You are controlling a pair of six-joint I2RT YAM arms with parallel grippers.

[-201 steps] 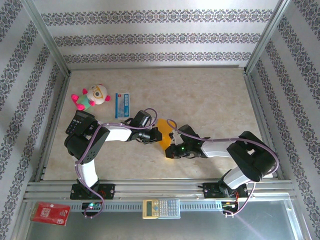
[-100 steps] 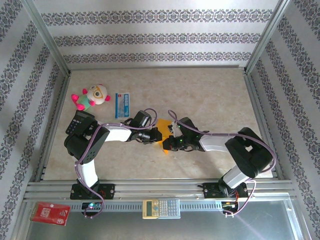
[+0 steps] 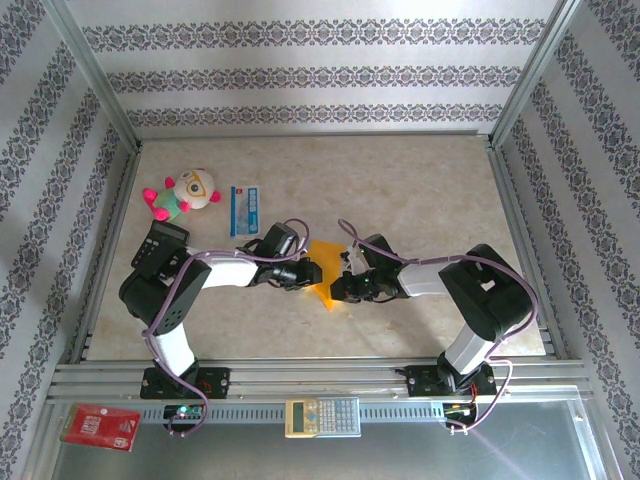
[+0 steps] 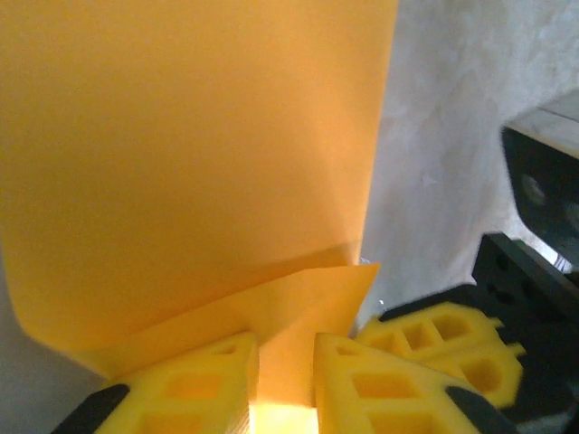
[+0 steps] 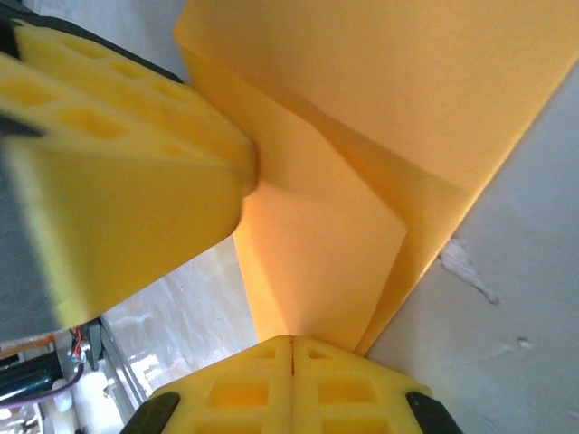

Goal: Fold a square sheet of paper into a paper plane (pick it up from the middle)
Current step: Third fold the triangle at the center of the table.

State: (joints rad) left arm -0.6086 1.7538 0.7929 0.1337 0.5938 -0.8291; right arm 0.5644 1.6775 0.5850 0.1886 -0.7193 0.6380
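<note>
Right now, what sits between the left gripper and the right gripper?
The creased orange-yellow paper sheet, touching left gripper and right gripper; top external view shows it.

Plain orange-yellow, no print: square sheet of paper. Under it, table: beige, marbled. Left of the sheet: blue-and-white packet, black calculator, pink, white and green plush toy. Beyond it, walls: white with grey floral bands.

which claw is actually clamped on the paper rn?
The right claw: its fingers meet, pinching the paper. The left claw has a visible gap between its fingers, with the paper passing through it.
</note>
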